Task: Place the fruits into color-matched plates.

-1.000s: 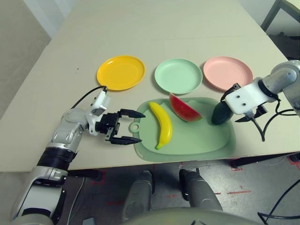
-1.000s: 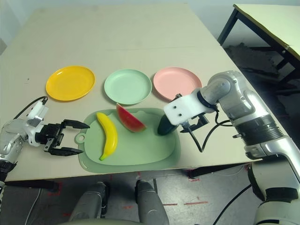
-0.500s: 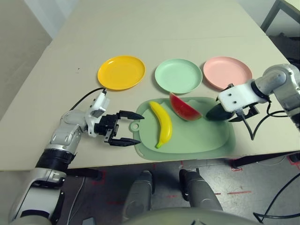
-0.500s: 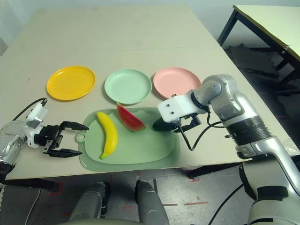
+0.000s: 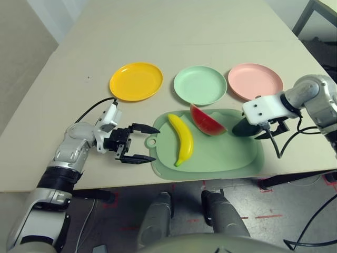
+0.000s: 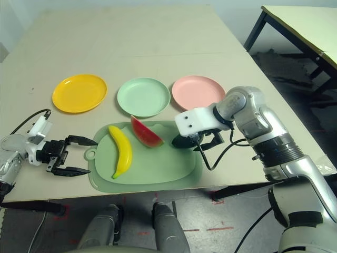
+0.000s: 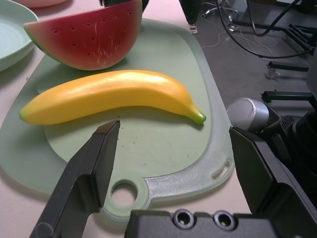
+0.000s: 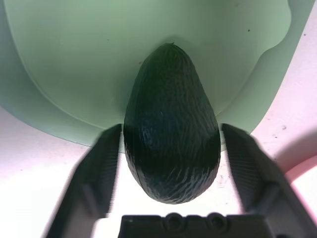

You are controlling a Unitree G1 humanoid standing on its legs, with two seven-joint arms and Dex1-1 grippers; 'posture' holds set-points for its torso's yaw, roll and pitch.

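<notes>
Lower now, right gripper (image 8: 171,163) fingers (image 8: 101,163) flank avocado (image 8: 171,144) (beige table (image 5: 174,47)).

Right tool (image 8: 171,163) straddling the avocado (image 8: 171,124)

The dark avocado is lying across the pale green mat's (image 8: 74,59) edge, its broad end sitting between the two black fingers (image 8: 94,173), slim gaps showing.

Head stereo pair overlooking table (image 5: 210,31), wrist cameras close over mat (image 7: 163,148)
</notes>
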